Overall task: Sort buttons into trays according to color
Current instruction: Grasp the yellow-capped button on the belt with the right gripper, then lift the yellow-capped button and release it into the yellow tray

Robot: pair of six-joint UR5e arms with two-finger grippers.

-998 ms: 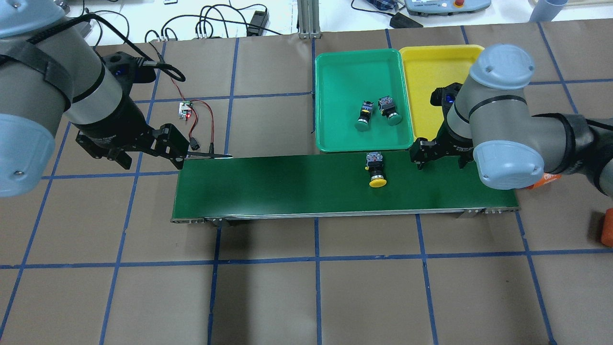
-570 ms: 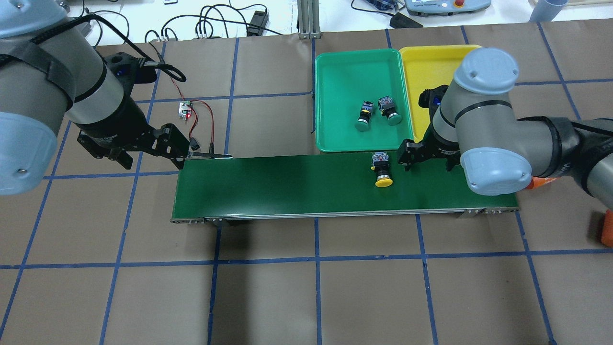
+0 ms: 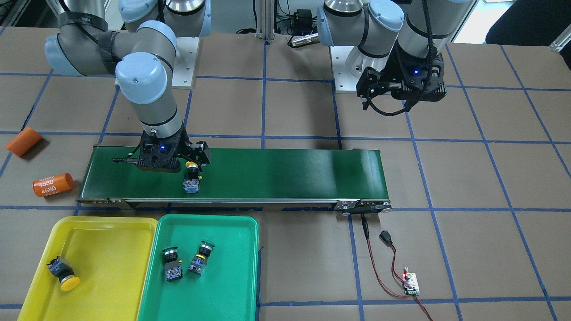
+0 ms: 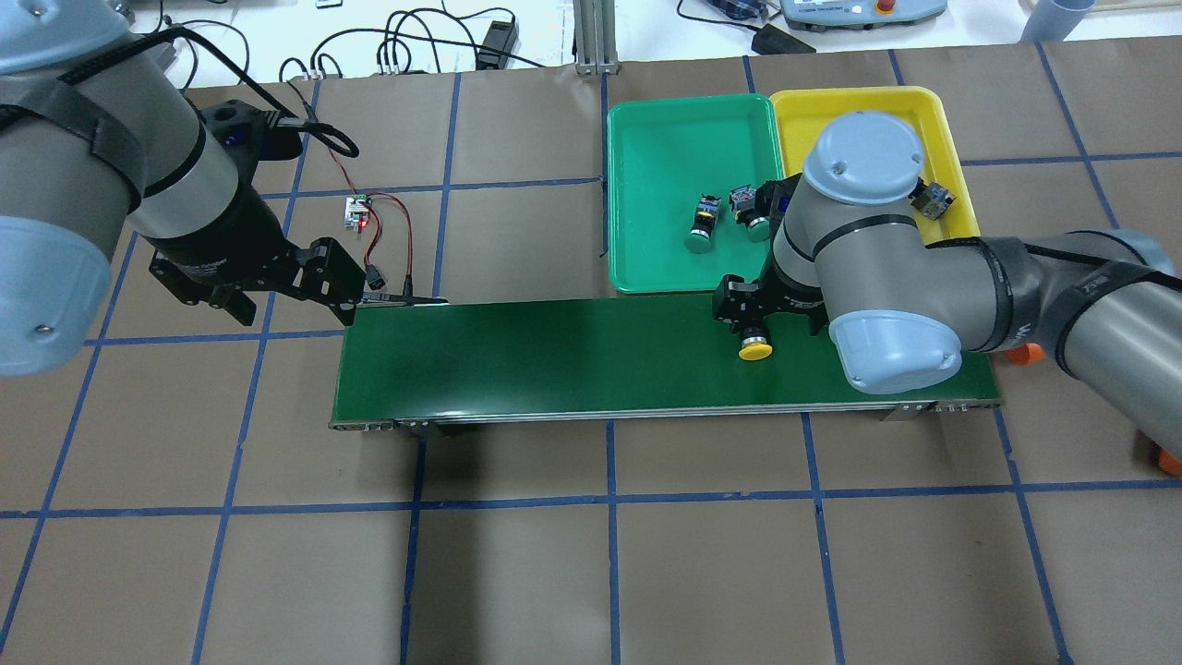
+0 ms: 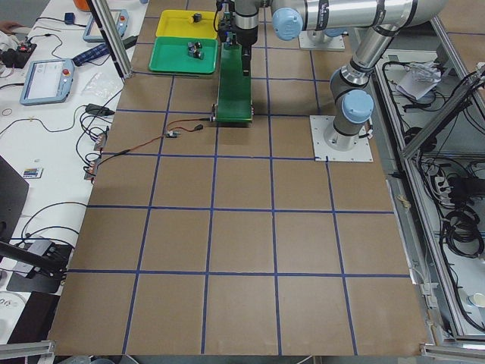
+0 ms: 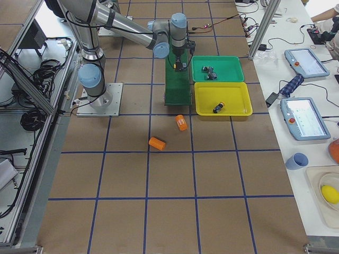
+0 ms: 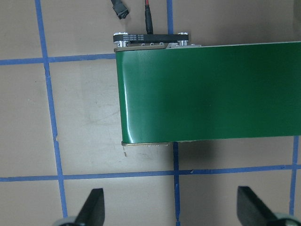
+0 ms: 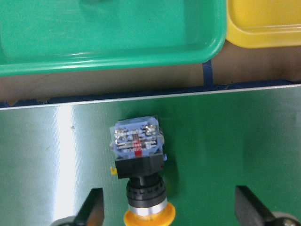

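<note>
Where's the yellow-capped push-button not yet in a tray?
Overhead view: yellow-capped push-button on the dark-green conveyor belt's right part, beside the green plastic tray, beneath the right end effector's open fingers.

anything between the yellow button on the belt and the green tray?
No object. Right wrist view: only bare conveyor belt, its metal edge, and a strip of brown table with blue tape separate yellow button from green tray.

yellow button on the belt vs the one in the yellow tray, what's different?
Place: belt button lies on the green conveyor belt; tray button lies in the yellow tray.
Gripper: the open right gripper straddles the belt button, not touching; no gripper at the tray button.
Cap: belt button's points toward the robot, tray button's away.
Shared: yellow cap, black body, lying sideways.
</note>
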